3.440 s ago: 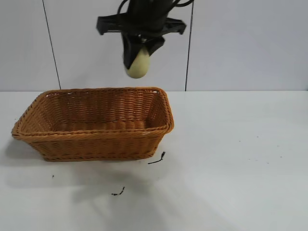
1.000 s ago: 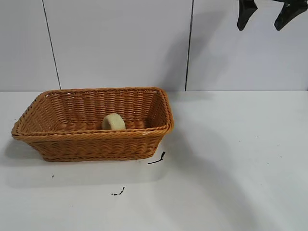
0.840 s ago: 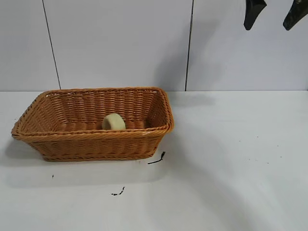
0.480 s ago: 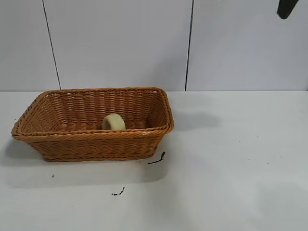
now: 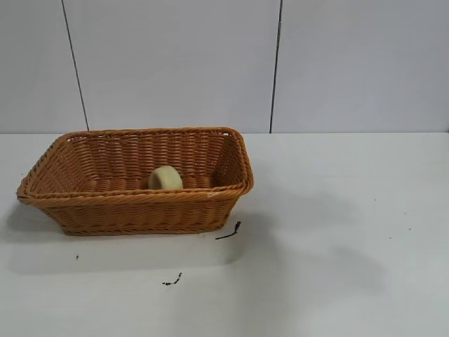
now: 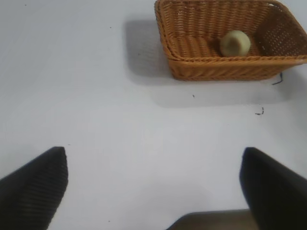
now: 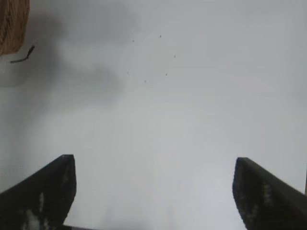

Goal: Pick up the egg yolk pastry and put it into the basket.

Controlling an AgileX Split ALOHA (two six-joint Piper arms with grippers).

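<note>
Inside the basket (image 5: 133, 200) sits the pale round egg yolk pastry (image 5: 165, 178); both end effectors spread, empty.

The white table (image 5: 337, 232) carries the wicker basket (image 5: 133, 210) and 2 small dark scraps (image 5: 229, 231) nearby.

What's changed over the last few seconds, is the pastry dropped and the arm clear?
Yes. The right gripper let go of the egg yolk pastry, which now lies inside the basket, then drew away up and to the right, out of the exterior view; its fingers are open over bare table. The basket has not moved, and the left gripper is open, off to the side.
</note>
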